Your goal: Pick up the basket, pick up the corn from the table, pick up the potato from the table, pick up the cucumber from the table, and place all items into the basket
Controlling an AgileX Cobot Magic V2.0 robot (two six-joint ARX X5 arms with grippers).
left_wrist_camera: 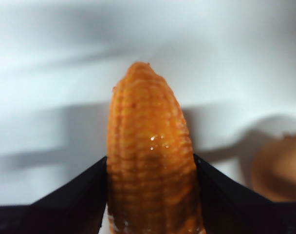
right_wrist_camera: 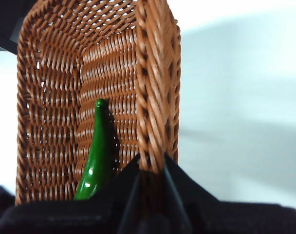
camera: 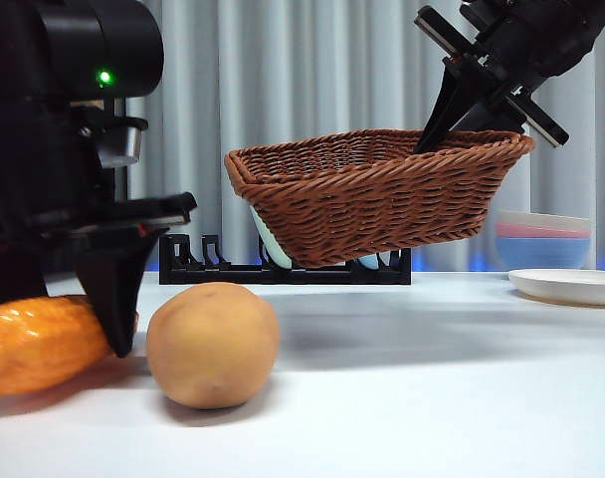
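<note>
Gripping the braided rim of the dark reddish-brown woven wicker basket [camera: 372, 194], the right gripper [camera: 452, 115] holds it tilted in the air above the white table [camera: 432, 378], one jaw inside the wall and one outside. A glossy green cucumber [right_wrist_camera: 96, 153] lies inside the basket against its woven wall. Low at the near side of the table, the left gripper [left_wrist_camera: 150, 187] has its jaws set on either flank of the bumpy orange-yellow corn [left_wrist_camera: 149, 161], closed against it while the corn lies on the tabletop. Just beside the corn sits the smooth tan-brown oval potato [camera: 212, 344], resting on the table. Behind the basket stand a black dish rack [camera: 198, 259] and a stack of pale bowls [camera: 541, 244] next to a white plate [camera: 571, 286].
</note>
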